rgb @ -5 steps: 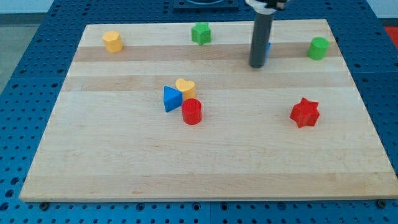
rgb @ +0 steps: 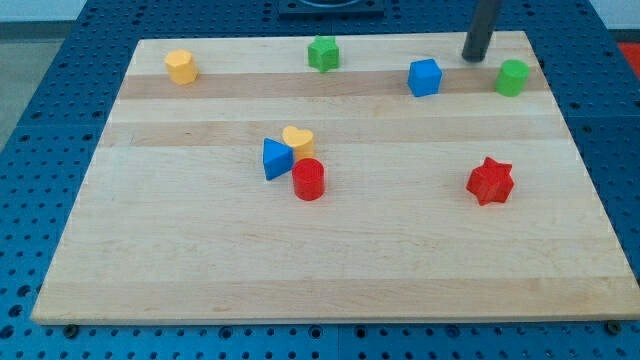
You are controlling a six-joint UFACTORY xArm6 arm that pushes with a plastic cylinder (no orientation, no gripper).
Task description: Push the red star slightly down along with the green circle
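Observation:
The red star (rgb: 490, 181) lies on the wooden board at the view's right, below the middle. The green circle (rgb: 513, 77) stands near the board's top right corner, well above the star. My tip (rgb: 474, 57) is at the board's top edge, just left of and slightly above the green circle, apart from it. It is to the right of the blue cube (rgb: 425, 77) and far above the red star.
A green star-like block (rgb: 323, 53) sits at top centre and a yellow hexagon-like block (rgb: 181, 67) at top left. A blue triangle (rgb: 276, 159), a yellow heart (rgb: 298, 140) and a red cylinder (rgb: 309, 179) cluster at the centre left.
My tip has moved up and to the right, from in front of the blue cube to the top edge near the green circle. The blue cube now shows fully. No block has moved.

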